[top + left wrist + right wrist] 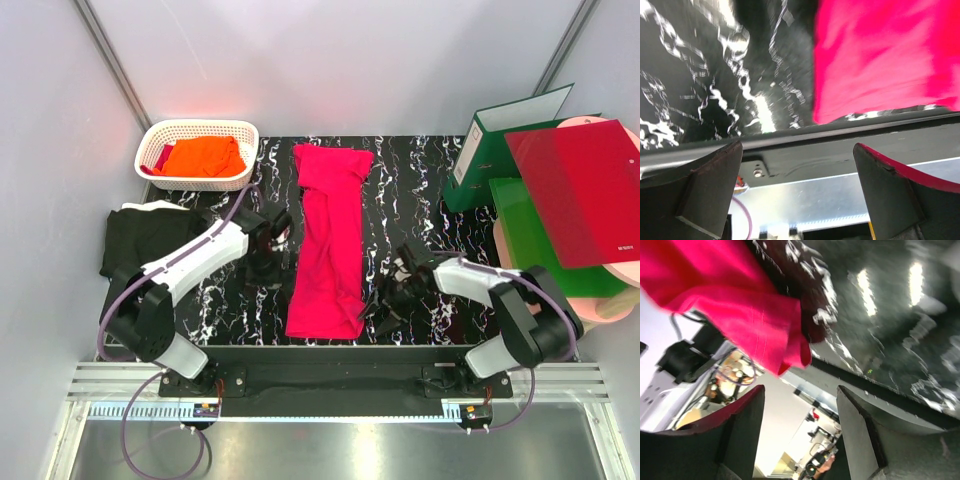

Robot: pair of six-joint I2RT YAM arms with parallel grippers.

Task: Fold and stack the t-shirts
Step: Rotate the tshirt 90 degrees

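Note:
The crimson-pink t-shirt [330, 240] lies folded into a long strip down the middle of the black marbled table; its lower end also shows in the left wrist view [885, 55] and the right wrist view [725, 295]. The orange t-shirt [203, 156] sits in the white basket [198, 130]. The black t-shirt [140, 240] lies at the table's left edge. My left gripper [268, 252] is open and empty just left of the pink strip. My right gripper [392, 296] is open and empty beside the strip's lower right corner.
A green binder [505, 150], a glossy red folder [580, 190] and a green folder [540, 240] are stacked at the right. The table's front edge rail [330, 352] runs just below the shirt's hem.

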